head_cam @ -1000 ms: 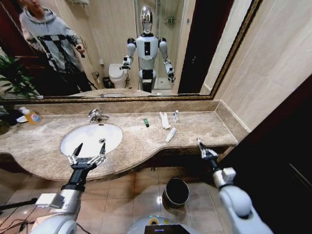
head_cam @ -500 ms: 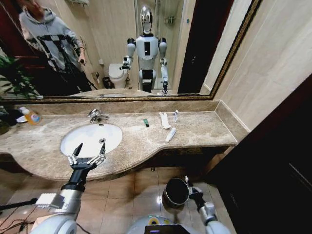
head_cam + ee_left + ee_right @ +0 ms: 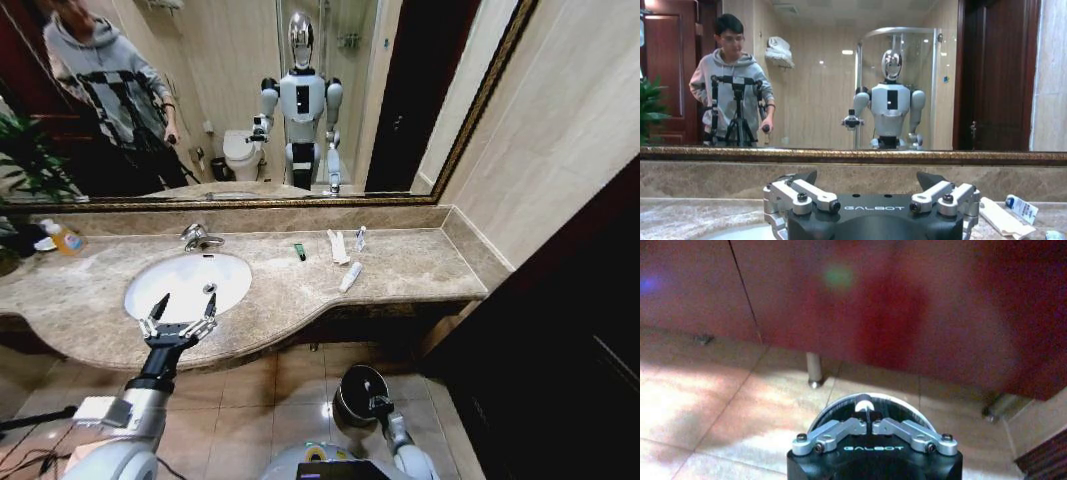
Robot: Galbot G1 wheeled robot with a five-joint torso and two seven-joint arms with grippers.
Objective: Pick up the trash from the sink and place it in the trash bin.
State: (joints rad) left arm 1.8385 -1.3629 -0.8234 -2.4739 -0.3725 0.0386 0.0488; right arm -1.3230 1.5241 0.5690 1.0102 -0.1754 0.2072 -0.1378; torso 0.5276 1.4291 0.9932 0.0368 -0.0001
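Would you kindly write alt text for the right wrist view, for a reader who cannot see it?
The right end effector, fingers shut on a small white piece of trash, hangs above the trash bin on a tiled floor. Behind stands a dark red-brown cabinet front on a short metal leg.

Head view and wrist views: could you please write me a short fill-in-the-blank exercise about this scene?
1. The right gripper, shut on a white piece of trash, hangs by the round dark ___ on the floor.
2. The left gripper hovers at the front edge of the sink with its fingers ___.
3. The dark green packet lies on the marble ___, beside the white wrappers.

Missing words: trash bin; open; counter.
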